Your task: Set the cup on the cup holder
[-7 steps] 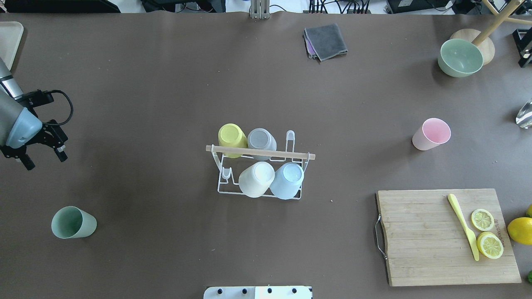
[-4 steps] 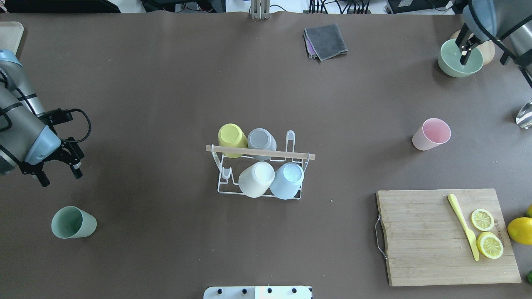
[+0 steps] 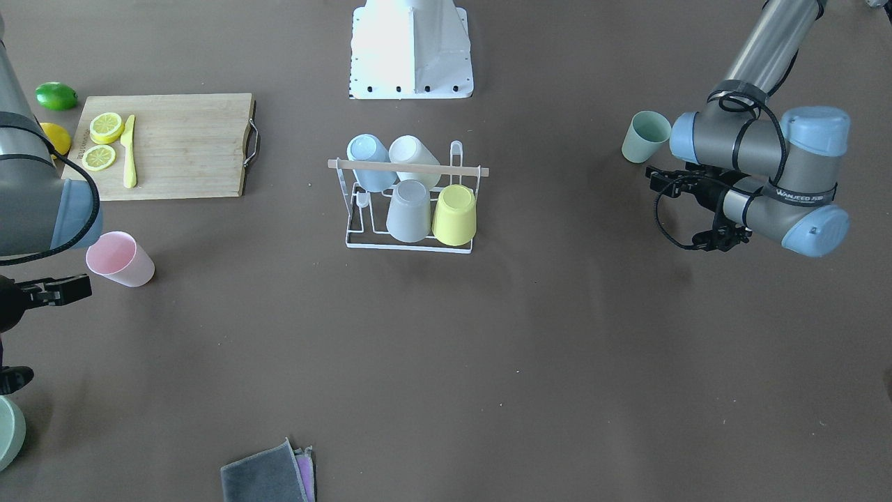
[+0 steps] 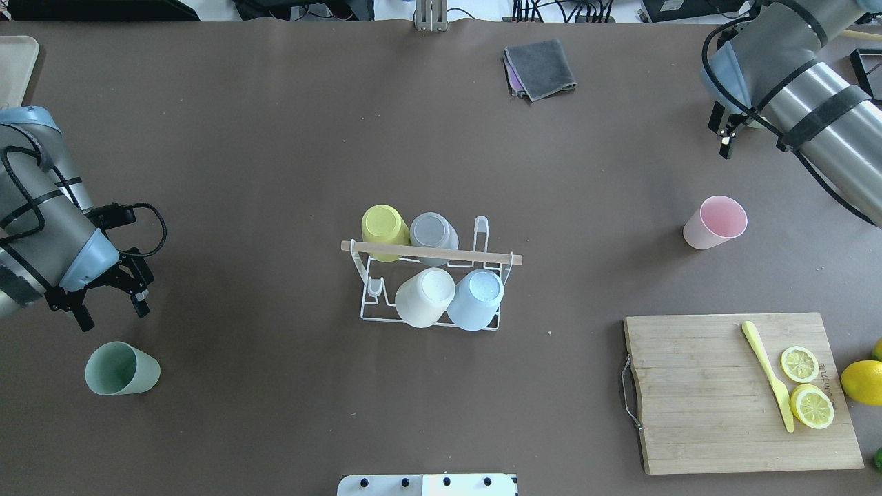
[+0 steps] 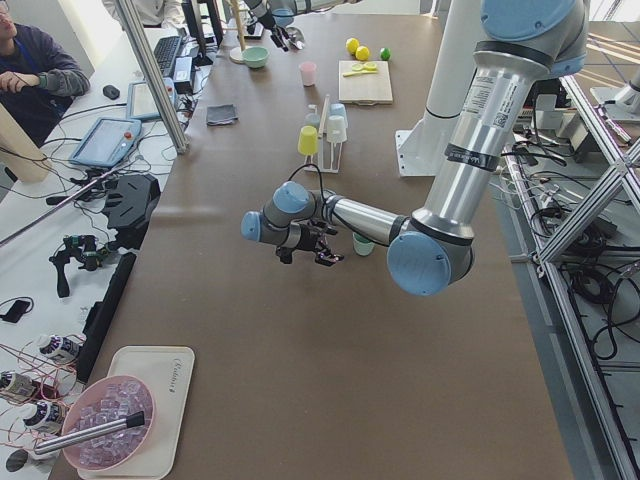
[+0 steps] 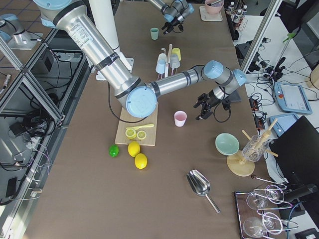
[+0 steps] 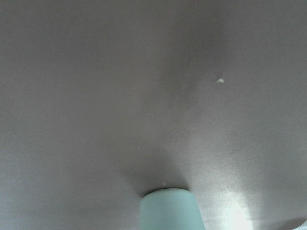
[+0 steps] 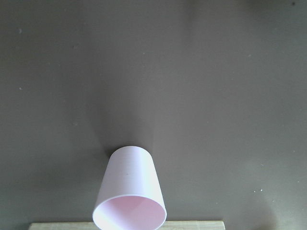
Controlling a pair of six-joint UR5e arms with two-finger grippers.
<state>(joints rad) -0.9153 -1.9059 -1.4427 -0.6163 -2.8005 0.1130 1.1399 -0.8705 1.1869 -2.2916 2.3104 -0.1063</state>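
The white wire cup holder [image 4: 368,315] with its wooden rod [image 4: 431,253] stands mid-table and holds yellow, grey, white and blue cups upside down. It also shows in the front view [image 3: 411,244]. A green cup [image 4: 122,369] stands upright near the left front, and shows at the bottom of the left wrist view [image 7: 170,209]. My left gripper [image 4: 112,311] is open and empty, just beyond it. A pink cup [image 4: 715,222] stands on the right, also in the right wrist view [image 8: 130,196]. My right gripper [image 3: 42,333] is open and empty, beyond the pink cup.
A wooden cutting board [image 4: 703,413] with lemon slices and a yellow knife [image 4: 767,375] lies at the right front. A whole lemon [image 4: 863,382] sits beside it. A grey cloth [image 4: 539,69] lies at the far middle. A green bowl [image 3: 7,432] sits far right.
My left gripper has moved nearer to the green cup. My right arm has come in from the far right corner, past the green bowl, towards the pink cup.
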